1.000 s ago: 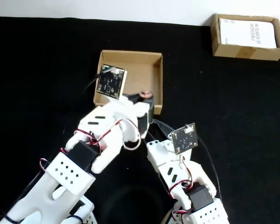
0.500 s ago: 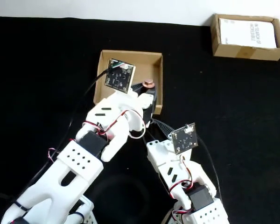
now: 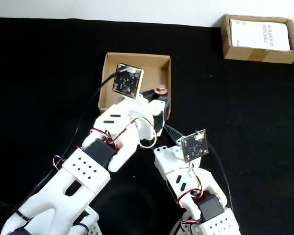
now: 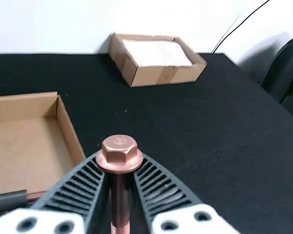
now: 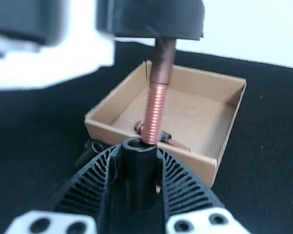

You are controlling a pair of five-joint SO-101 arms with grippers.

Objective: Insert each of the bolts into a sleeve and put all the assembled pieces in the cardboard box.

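Currently: both arms meet at the cardboard box's near right corner, with the bolt above the sleeve.
table (image 3: 44,73): flat matte black surface under everything.
left arm (image 3: 105,147): white plastic shell. In the high view it covers most of the box's near wall.
cardboard box (image 3: 137,58): plain brown, open-top, shallow and squarish.
assembled piece (image 4: 12,197): lies flat on the box floor, a dark sleeve with copper thread sticking out.
left gripper (image 4: 119,165): black ribbed fingers clamped on the bolt shank just under the head.
bolt (image 4: 119,152): copper-coloured, with a flanged hex head and a smooth shank that runs into thread. It is roughly upright, head up, over the box's right wall in the high view.
sleeve (image 5: 136,168): smooth black tube, mouth up. The bolt's threaded tip sits at the rim of the mouth; can't tell if it has gone in.
right gripper (image 5: 136,153): same ribbed black fingers, closed around the sleeve. It sits under the left gripper, just outside the box's near wall.
right arm (image 3: 186,176): white shell, low beside the left arm.
second box (image 3: 257,55): cardboard, at the far right back of the table, well apart from the work.
white sheet (image 3: 260,34): lies flat inside the second box.
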